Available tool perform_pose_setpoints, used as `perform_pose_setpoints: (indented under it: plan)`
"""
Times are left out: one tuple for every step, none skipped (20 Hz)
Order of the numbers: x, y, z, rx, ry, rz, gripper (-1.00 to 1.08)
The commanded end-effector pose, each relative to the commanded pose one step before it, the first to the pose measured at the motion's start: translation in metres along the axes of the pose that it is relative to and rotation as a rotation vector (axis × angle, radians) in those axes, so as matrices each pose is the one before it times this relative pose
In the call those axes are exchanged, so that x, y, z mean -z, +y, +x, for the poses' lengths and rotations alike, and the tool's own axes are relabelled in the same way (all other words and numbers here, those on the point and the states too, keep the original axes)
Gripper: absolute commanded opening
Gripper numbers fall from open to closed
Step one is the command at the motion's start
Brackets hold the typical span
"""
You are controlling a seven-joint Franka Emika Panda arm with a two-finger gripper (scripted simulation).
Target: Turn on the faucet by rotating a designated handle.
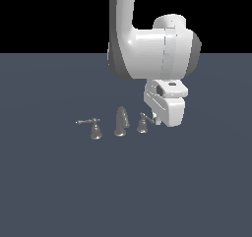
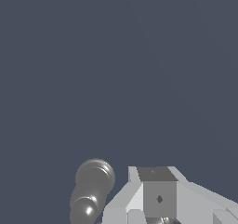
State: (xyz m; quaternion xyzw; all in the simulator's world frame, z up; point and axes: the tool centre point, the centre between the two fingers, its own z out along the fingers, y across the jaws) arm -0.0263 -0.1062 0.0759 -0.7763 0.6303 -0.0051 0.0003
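Flat slate-blue floor (image 1: 49, 192), matte, no texture; black band behind it at the top of the exterior view.

Faucet (image 1: 118, 123): three small grey metal pieces in a row, dull sheen, standing near each other but apart.
- At the exterior view's left, larger handle (image 1: 95, 130): bell-shaped base, flared at the foot, topped by a thin long lever rod lying roughly level and pointing to the exterior view's left.
- Middle, spout (image 1: 121, 120): tallest piece, tapering cone with a slight curve, no lever.
- Toward the exterior view's right, the handle (image 1: 143, 124): smaller bell base, short thin lever reaching toward the arm's hand. Upright on the floor, just beside the spout.

Arm (image 1: 147, 44): smooth white glossy shells with grey joint bands, thick rounded link coming down from above, bulbous wrist. Below it a boxy white hand with bevelled edges.

Gripper (image 1: 156, 118): low, just beside the short lever's tip at the handle's right in the exterior view; whether it touches the lever cannot be told, fingers mostly hidden under the hand. Cannot tell how wide the fingers stand.

Wrist view: faceted white-grey gripper body with a dark square face; beside it a rounded shiny grey metal form, likely part of the faucet, which piece unclear.
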Motion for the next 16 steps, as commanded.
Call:
perform_pose_setpoints:
  plan:
    - [0.00062,0.00271,-0.02108,0.0213,-0.00675,-0.00329,-1.0]
    - [0.00007,0.00246,-0.0031,-0.00051,-0.00025,-0.00105,-1.0]
    - [0.00008,0.00247,-0.00313,-0.00051,-0.00026,-0.00105,-1.0]
    - [0.00008,0.00247,-0.00315,-0.00051,-0.00026,-0.00105,-1.0]
    - [0.0,0.0,0.0,0.0,0.0,0.0,-1.0]
    - [-0.0007,0.00295,0.01975,-0.02988,0.00682,0.00083,-1.0]
    - [0.0001,-0.00184,-0.00674,0.00323,-0.00074,-0.00013,-1.0]
    - [0.0001,-0.00185,-0.00675,0.00322,-0.00074,-0.00013,-1.0]
    - [0.00011,-0.00185,-0.00676,0.00322,-0.00074,-0.00013,-1.0]
    - [0.00011,-0.00186,-0.00677,0.00322,-0.00074,-0.00013,-1.0]
    - [0.00011,-0.00187,-0.00678,0.00322,-0.00075,-0.00012,-1.0]
    - [0.00011,-0.00188,-0.00679,0.00322,-0.00075,-0.00012,-1.0]
    - [0.00011,-0.0019,-0.00679,0.00322,-0.00075,-0.00012,-1.0]
    - [0.00011,-0.00192,-0.00683,0.00329,-0.00077,-0.00012,-1.0]
    - [0.00011,-0.00194,-0.0068,0.00322,-0.00076,-0.00011,-1.0]
    - [0.0,0.0,0.0,0.0,0.0,0.0,-1.0]
